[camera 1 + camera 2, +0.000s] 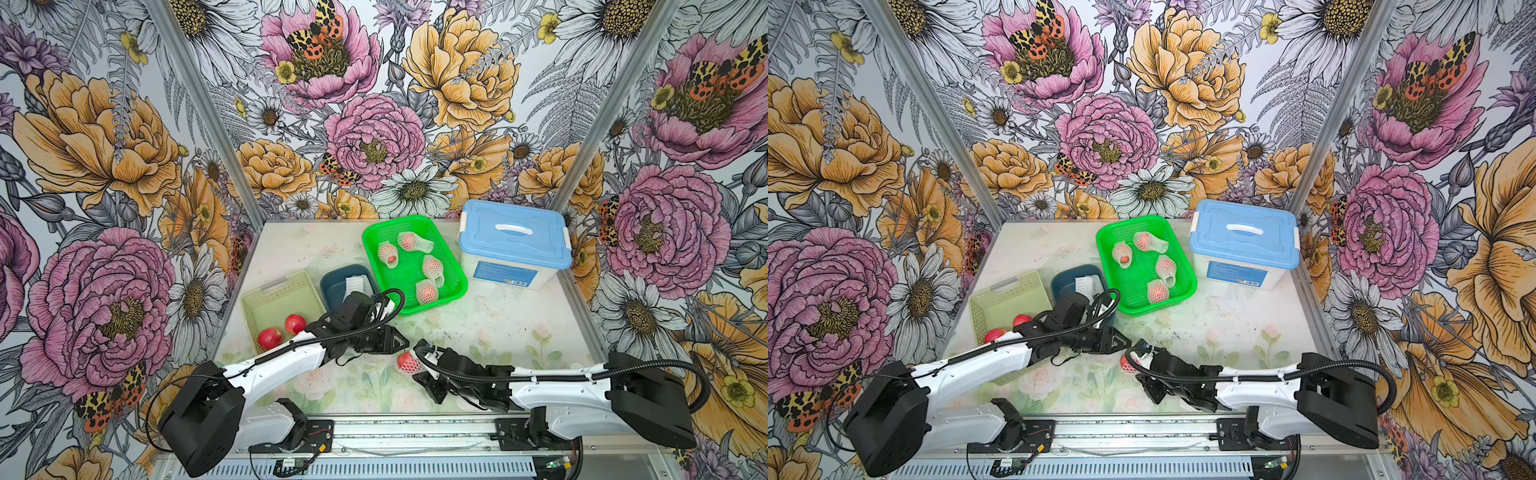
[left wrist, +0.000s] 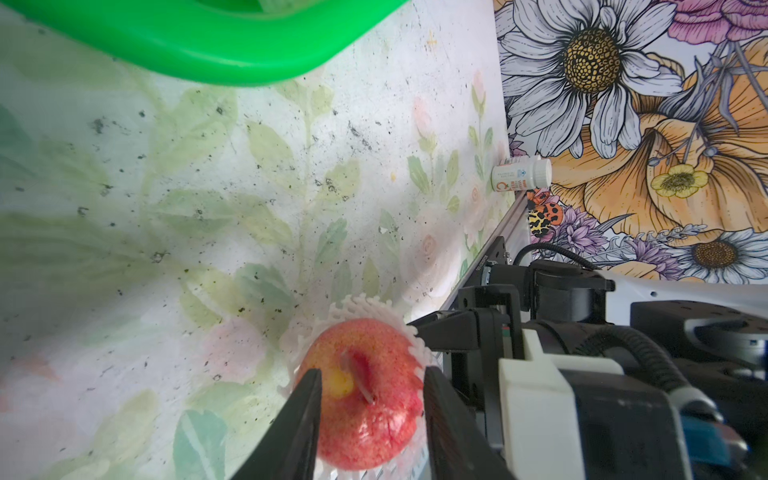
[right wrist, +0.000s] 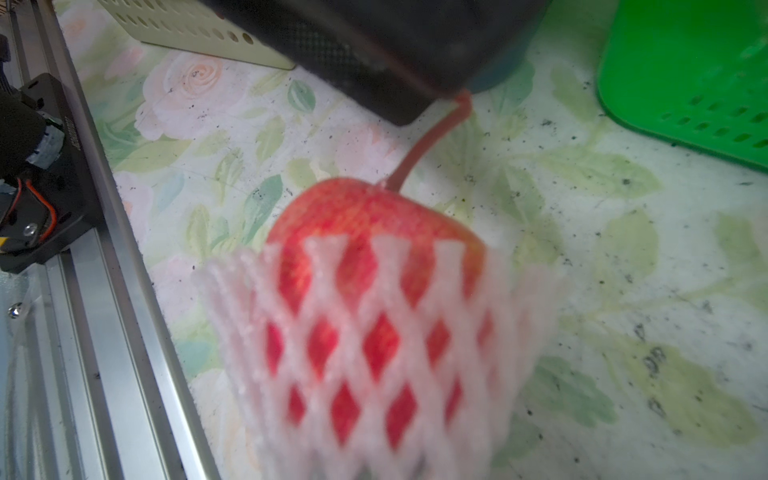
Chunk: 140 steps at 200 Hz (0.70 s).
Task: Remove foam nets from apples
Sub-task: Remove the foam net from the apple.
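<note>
Blurred and filling the lower half of the right wrist view, a white foam net (image 3: 374, 353) of soft diamond mesh sheathed the lower part of a glossy red apple (image 3: 374, 212), whose bare crown and long reddish stem stuck out. Seen from the left wrist, the left gripper (image 2: 370, 376) had its two black wedge-shaped fingers parted in front of that bare crown, one to each side. The right gripper (image 1: 417, 366) held the net's far end with its jaws closed on the foam, though its fingertips lay buried under the mesh. Apple and net sat between the two arms near the table's front edge; whether they touched the table could not be told. Farther back, a bright green mesh basket (image 1: 436, 300) held four netted apples (image 1: 432, 268), a pale green perforated crate (image 1: 274, 286) held two bare apples (image 1: 270, 337), and a dark blue tub (image 1: 332, 282) held an empty net (image 1: 356, 283). A white box with a blue handled lid (image 1: 513, 232) stood beside the basket. The table (image 1: 498, 332) wore a faded, speckled floral print, and bold flower wallpaper (image 1: 374, 124) covered the walls. In both top views the left arm hid part of the tub.
</note>
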Available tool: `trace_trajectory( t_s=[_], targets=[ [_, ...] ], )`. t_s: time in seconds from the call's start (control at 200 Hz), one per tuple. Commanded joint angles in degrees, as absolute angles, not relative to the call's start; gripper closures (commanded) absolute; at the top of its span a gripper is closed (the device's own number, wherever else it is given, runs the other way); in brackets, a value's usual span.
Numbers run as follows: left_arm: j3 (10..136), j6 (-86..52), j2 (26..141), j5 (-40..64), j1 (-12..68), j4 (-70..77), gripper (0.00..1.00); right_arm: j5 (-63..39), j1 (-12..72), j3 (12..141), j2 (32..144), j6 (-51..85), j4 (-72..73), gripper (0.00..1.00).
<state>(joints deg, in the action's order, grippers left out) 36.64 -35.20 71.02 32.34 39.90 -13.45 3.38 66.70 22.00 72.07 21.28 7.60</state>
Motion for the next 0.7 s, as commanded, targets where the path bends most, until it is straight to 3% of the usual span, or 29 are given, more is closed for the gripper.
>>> trace_trajectory(
  t_s=[0.0,0.265,0.601,0.696],
  targets=[
    [38.1,-33.5,71.8,33.5,40.5,-12.6,0.61,4.9,66.4,21.8,70.1,20.1,8.7,0.73],
    [38.4,-33.1,72.5,33.4,40.8,-12.8,0.73,5.1,66.3,21.7,68.8,19.9,8.4,0.73],
    [39.7,-32.3,72.3,33.7,40.8,-13.7,1.0,5.6,66.2,21.3,68.8,19.9,8.3,0.73],
    [40.0,-32.3,72.5,33.7,40.8,-13.9,1.0,5.6,66.2,21.1,68.8,19.9,8.4,0.73]
  ],
)
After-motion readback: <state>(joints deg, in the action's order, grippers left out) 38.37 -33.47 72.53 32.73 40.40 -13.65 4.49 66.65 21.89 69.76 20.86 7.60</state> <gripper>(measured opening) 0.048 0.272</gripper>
